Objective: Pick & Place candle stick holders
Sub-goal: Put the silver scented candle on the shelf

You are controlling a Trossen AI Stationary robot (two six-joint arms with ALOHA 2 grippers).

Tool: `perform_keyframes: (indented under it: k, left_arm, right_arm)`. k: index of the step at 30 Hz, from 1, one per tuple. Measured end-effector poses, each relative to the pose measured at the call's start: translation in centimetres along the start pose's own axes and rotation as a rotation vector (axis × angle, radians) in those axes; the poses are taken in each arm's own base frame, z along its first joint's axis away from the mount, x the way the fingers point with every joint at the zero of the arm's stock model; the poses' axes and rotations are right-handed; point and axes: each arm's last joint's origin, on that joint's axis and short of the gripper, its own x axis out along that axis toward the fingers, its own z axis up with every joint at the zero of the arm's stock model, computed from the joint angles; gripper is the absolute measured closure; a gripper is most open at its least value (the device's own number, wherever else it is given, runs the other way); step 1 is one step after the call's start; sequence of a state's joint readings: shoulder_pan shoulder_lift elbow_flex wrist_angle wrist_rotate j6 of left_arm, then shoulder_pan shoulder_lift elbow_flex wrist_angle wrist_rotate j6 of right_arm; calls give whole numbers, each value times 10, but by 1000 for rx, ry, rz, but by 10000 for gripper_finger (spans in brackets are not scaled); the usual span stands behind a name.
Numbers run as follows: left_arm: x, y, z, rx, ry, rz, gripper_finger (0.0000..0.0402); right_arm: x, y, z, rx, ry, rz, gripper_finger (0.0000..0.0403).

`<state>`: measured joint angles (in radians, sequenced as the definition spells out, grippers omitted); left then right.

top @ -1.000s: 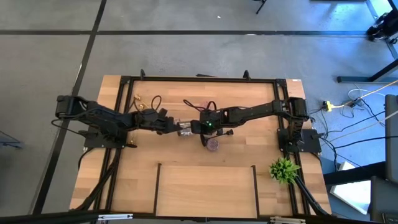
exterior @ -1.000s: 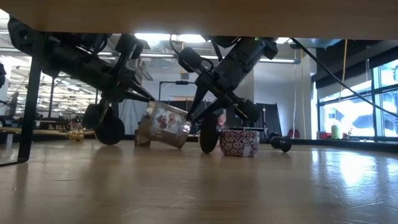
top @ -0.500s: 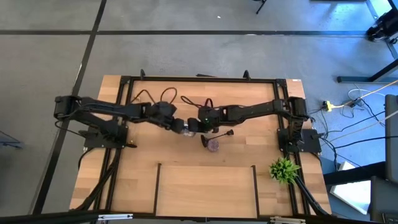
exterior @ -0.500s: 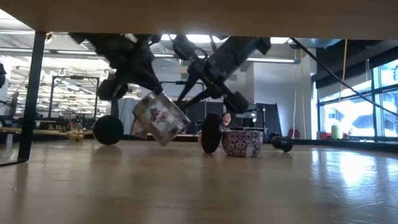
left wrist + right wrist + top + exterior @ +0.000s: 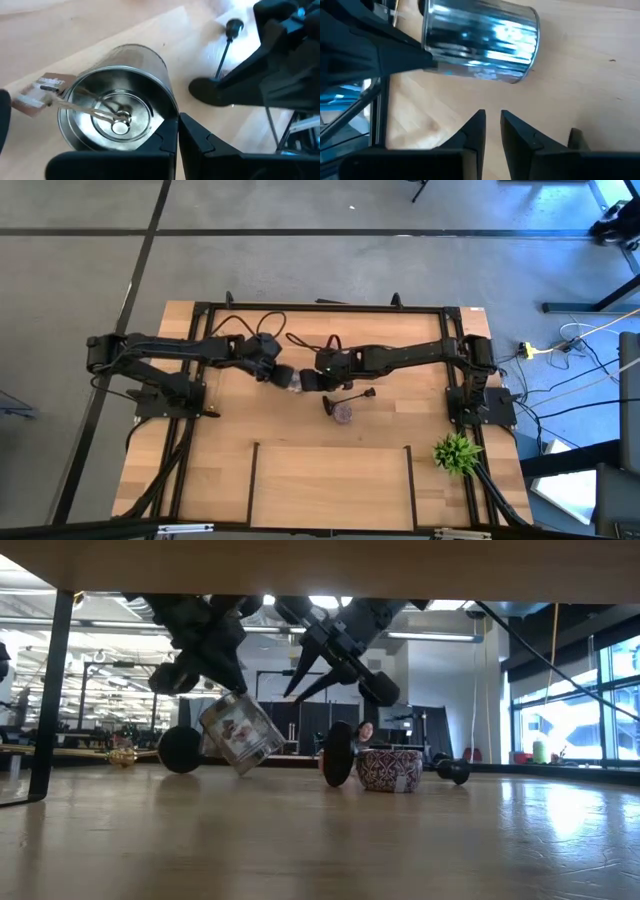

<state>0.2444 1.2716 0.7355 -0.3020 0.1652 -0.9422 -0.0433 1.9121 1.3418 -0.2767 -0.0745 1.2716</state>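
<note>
The shiny silver round holder (image 5: 294,381) hangs tilted in my left gripper (image 5: 284,376), near the table's middle; it also shows in the low view (image 5: 240,732) and, mouth-on, in the left wrist view (image 5: 117,107). A paper tag (image 5: 42,92) hangs on it. My right gripper (image 5: 490,120) is slightly open and empty just right of the holder (image 5: 480,42). A pink glittery holder (image 5: 343,412) stands upright on its base. The black thin-stemmed holder (image 5: 357,393) lies on its side beside it. A small gold holder (image 5: 120,753) stands far left. My left gripper pinches the silver holder's rim (image 5: 170,116) between its two fingers, one inside the mouth and one outside. The fingers slant down from the table's left. The holder is tilted, mouth toward the gripper, and lifted clear of the table.
A green spiky plant (image 5: 455,452) stands at the near right corner. A black frame (image 5: 330,307) runs round the table, with rails (image 5: 330,447) marking a bay at the near edge. A dark round thing (image 5: 180,748) stands behind the silver holder.
My left gripper has gone up and a little toward the far edge with the silver holder. The holder was already tilted in my grip and is now a little higher and tipped more steeply. My right gripper has risen and drawn back from the holder.
</note>
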Motion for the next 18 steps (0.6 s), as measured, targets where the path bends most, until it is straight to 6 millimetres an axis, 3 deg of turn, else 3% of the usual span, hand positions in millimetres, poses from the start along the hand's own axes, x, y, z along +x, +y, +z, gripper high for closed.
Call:
perform_keyframes:
  k: [9, 18]
  left_arm:
    - [0, -1, -4, 30, 56, -7, 400]
    - [-17, -28, 9, 132, 67, -3, 400]
  right_arm:
    - [0, 0, 0, 0, -2, -4, 340]
    - [0, -1, 0, 0, -2, -5, 340]
